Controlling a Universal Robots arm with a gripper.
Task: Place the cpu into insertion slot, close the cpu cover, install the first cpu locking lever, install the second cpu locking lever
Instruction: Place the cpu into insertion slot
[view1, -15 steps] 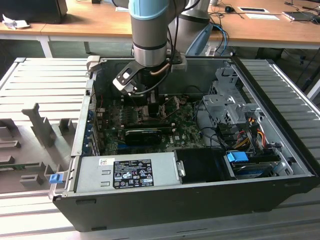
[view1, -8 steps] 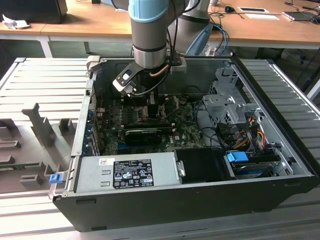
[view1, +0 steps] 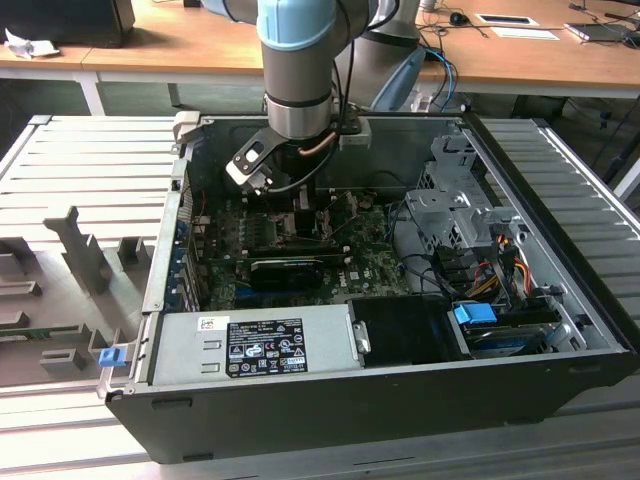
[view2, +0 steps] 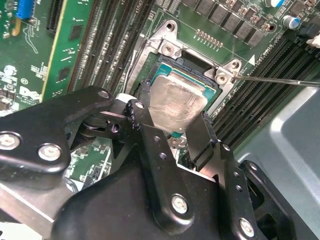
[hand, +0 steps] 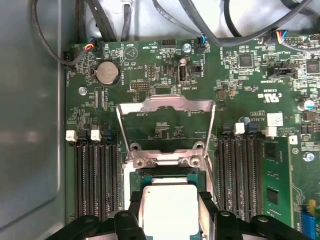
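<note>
A grey ribbed table (view1: 90, 170) carried everything, its bare slats showing on both sides of the load. An open black case (view1: 400, 400) lay on its side in the middle of the table, open face up. On the exterior view's left, near the case, grey fixtures (view1: 85, 250) stood upright on the table, with lower grey blocks (view1: 60, 355) nearer the front.

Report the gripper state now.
Gripper: fingers closed on the cpu, at the insertion slot; cpu cover open.
</note>
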